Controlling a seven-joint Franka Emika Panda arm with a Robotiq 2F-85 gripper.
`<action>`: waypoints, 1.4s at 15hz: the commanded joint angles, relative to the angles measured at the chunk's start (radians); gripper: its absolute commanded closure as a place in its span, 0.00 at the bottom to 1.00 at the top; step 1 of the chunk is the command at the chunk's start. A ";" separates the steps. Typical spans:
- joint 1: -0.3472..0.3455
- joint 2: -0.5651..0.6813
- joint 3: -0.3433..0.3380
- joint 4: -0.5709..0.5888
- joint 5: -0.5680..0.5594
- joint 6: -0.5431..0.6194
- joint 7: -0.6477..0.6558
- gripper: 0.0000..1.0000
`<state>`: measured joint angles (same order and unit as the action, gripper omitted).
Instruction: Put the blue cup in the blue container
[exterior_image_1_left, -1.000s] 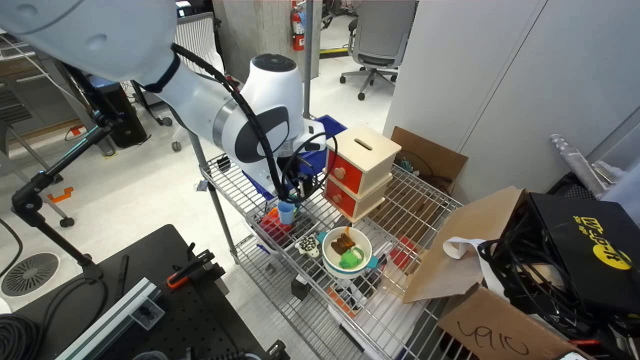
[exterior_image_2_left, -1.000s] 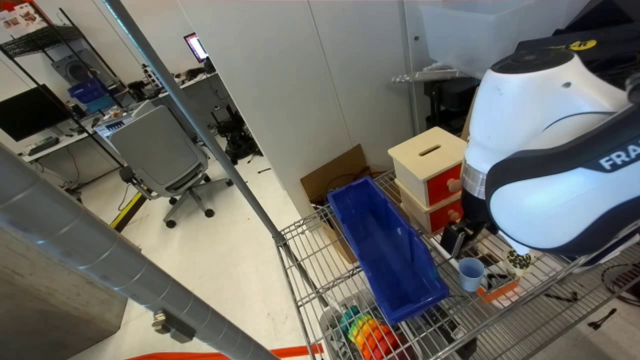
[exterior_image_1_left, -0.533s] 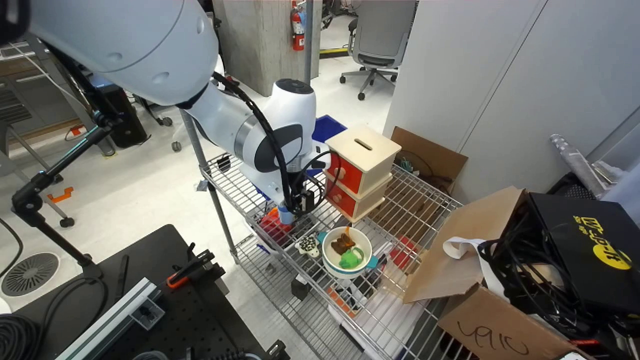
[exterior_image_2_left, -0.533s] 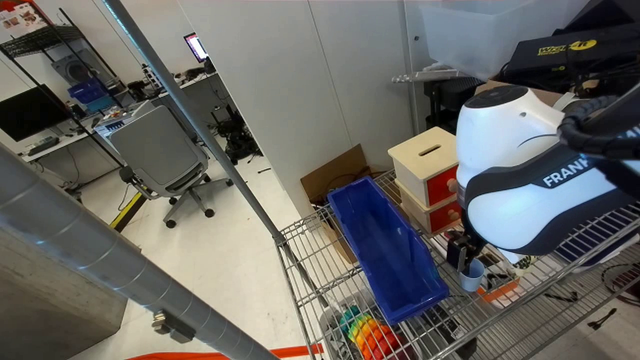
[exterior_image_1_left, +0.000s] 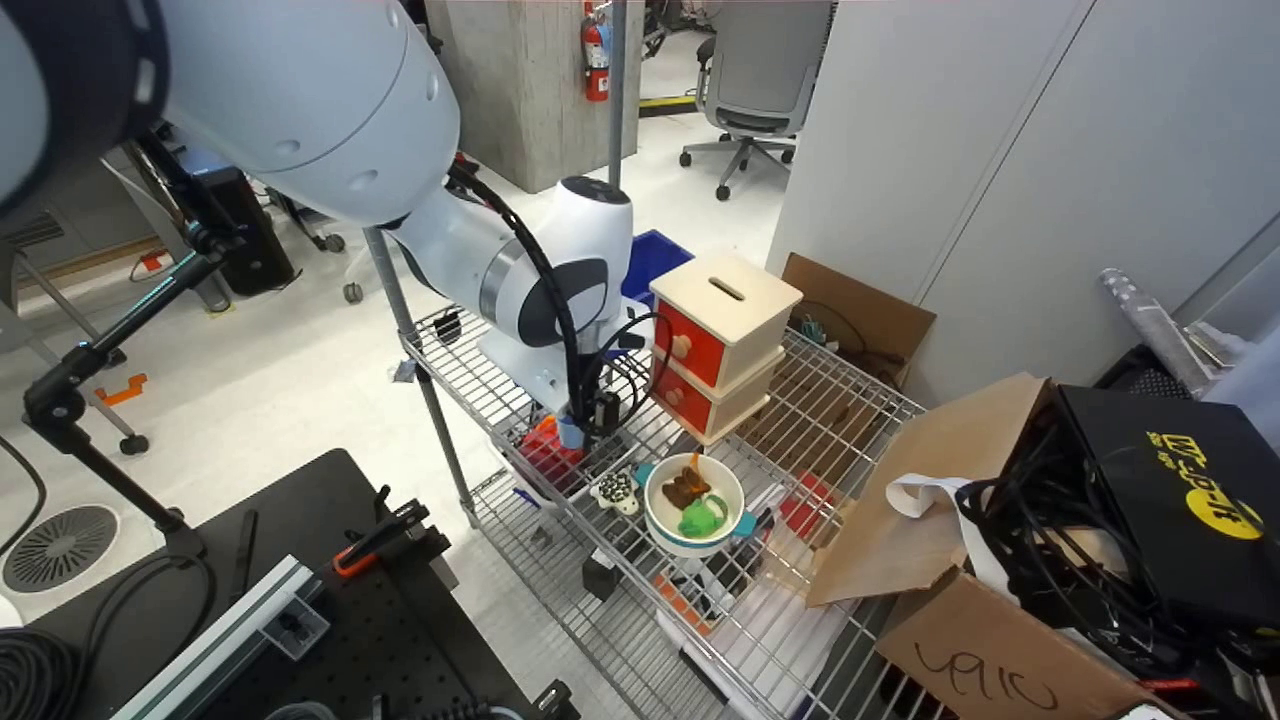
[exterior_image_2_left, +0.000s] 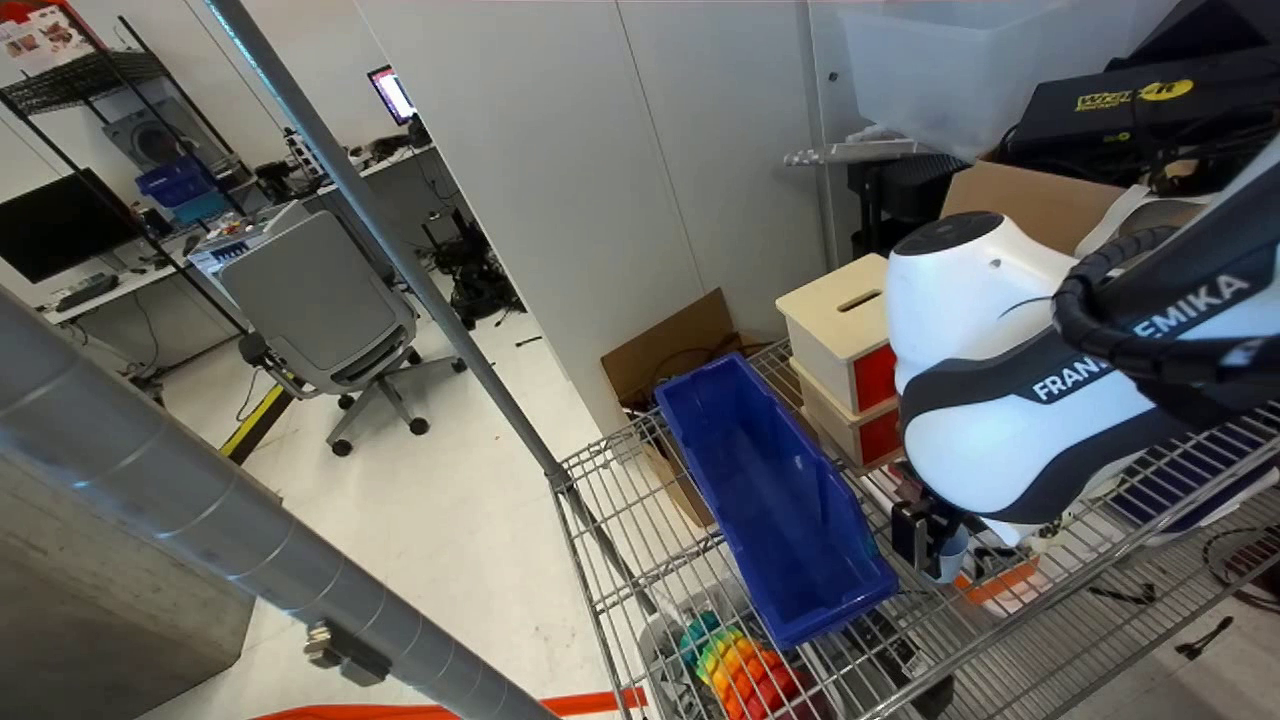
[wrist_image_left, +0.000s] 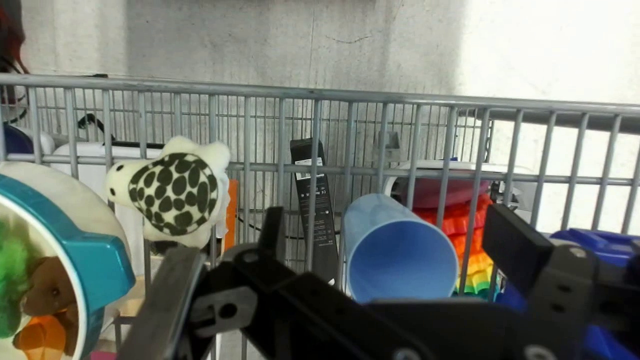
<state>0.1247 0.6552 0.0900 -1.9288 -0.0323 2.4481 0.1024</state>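
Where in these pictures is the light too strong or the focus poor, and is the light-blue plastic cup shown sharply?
Wrist view: pale floor washed out at upper right; black-and-grey claw blurred in its nearest parts, along the bottom; light-blue plastic cup fairly sharp at its rim. In an exterior view: small glint inside the deep-blue rectangular plastic bin.
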 joint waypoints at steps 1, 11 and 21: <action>0.030 0.035 -0.021 0.059 -0.014 -0.030 0.004 0.00; 0.083 0.112 -0.064 0.163 -0.047 -0.031 0.035 0.73; 0.142 -0.215 -0.081 -0.133 -0.069 -0.026 0.174 0.82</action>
<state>0.2186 0.6250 0.0355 -1.8969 -0.0618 2.4274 0.1938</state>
